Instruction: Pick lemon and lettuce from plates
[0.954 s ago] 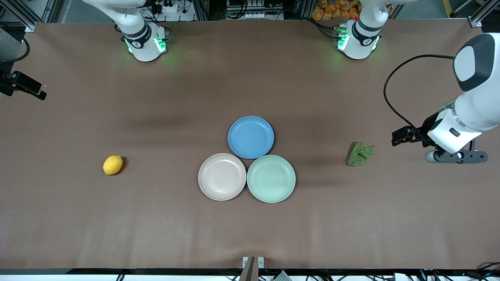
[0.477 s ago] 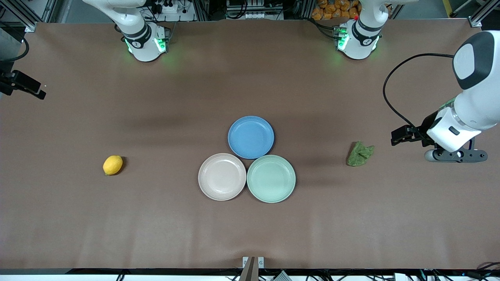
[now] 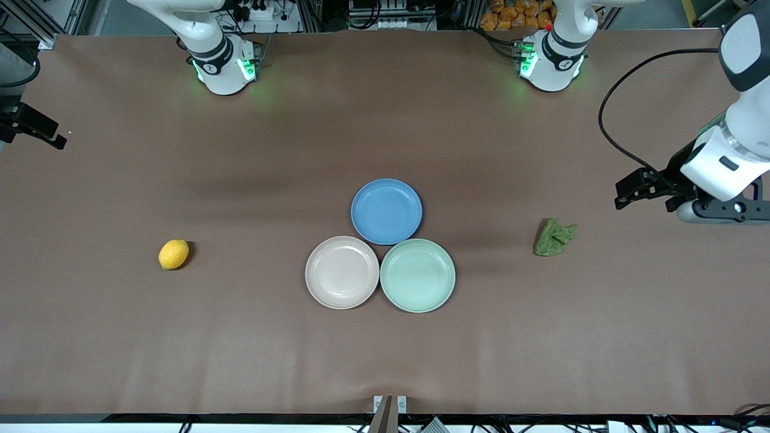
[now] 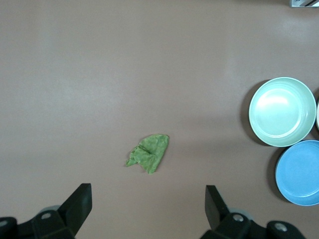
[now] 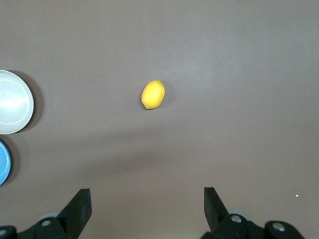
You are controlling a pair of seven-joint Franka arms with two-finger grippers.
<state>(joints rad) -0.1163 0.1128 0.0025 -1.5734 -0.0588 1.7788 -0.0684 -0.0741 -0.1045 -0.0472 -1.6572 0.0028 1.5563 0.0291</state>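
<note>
The yellow lemon (image 3: 174, 254) (image 5: 153, 94) lies on the bare table toward the right arm's end, off the plates. Toward the left arm's end, the crumpled green lettuce (image 3: 554, 236) (image 4: 148, 153) also rests on the bare table. The beige-pink plate (image 3: 341, 272) (image 5: 12, 102) and the mint plate (image 3: 417, 275) (image 4: 282, 111) sit side by side mid-table, both with nothing on them. My left gripper (image 3: 722, 210) (image 4: 147, 204) hangs open, high above the table past the lettuce. My right gripper (image 5: 145, 205) is open and high, past the lemon; the front view shows only its edge.
A blue plate (image 3: 386, 211) (image 4: 299, 173) touches both other plates, farther from the front camera, and holds nothing. The two arm bases (image 3: 224, 63) (image 3: 550, 60) stand along the table's edge by the robots. A black cable (image 3: 625, 96) loops from the left arm.
The left hand has pulled away from the lettuce, toward the left arm's end of the table and the robots' side. The right hand has slipped a little farther out of the front view.
</note>
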